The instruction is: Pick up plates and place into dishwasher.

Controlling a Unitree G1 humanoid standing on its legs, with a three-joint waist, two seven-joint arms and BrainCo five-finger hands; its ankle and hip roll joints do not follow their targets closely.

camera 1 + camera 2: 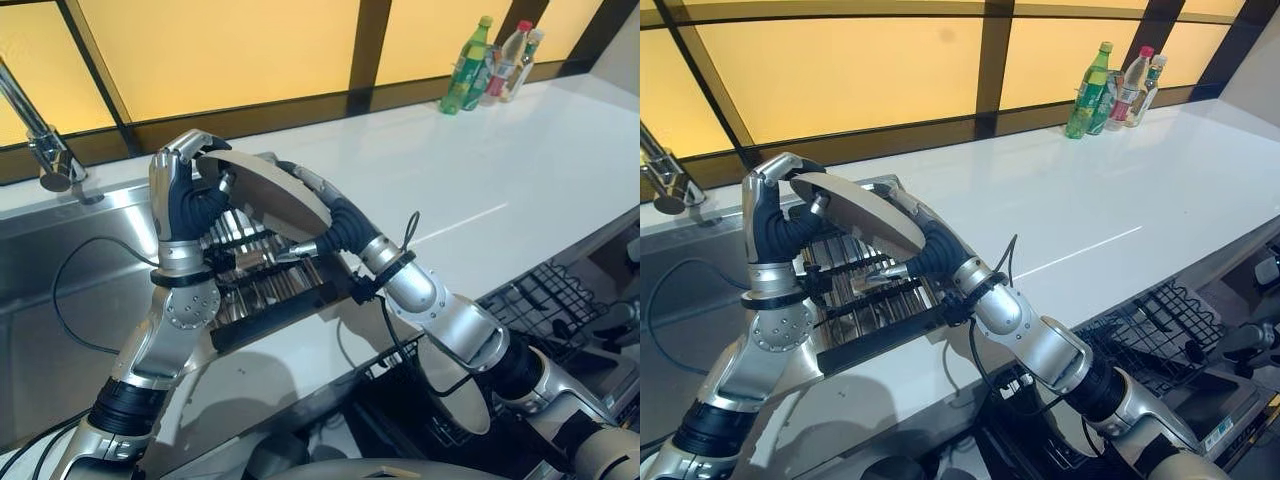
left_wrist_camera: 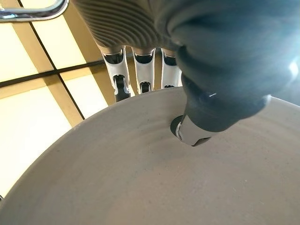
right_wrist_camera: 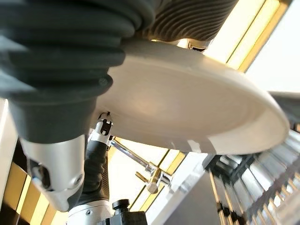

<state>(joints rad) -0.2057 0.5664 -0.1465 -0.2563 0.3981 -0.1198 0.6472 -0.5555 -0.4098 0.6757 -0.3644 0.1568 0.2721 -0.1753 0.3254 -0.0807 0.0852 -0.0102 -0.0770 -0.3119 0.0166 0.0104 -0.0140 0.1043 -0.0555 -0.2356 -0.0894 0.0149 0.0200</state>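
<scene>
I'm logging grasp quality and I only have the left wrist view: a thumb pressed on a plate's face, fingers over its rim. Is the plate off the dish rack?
Observer: Yes. The plate is held tilted in the air above the dish rack, beside the sink.
Operator: Is the left hand alone on it?
Observer: No. The left hand grips the rim on the sink side, and the right hand is at the opposite rim.
Operator: Where's the dishwasher?
Observer: Its black wire basket sits open below the counter edge, on the robot's right.
</scene>
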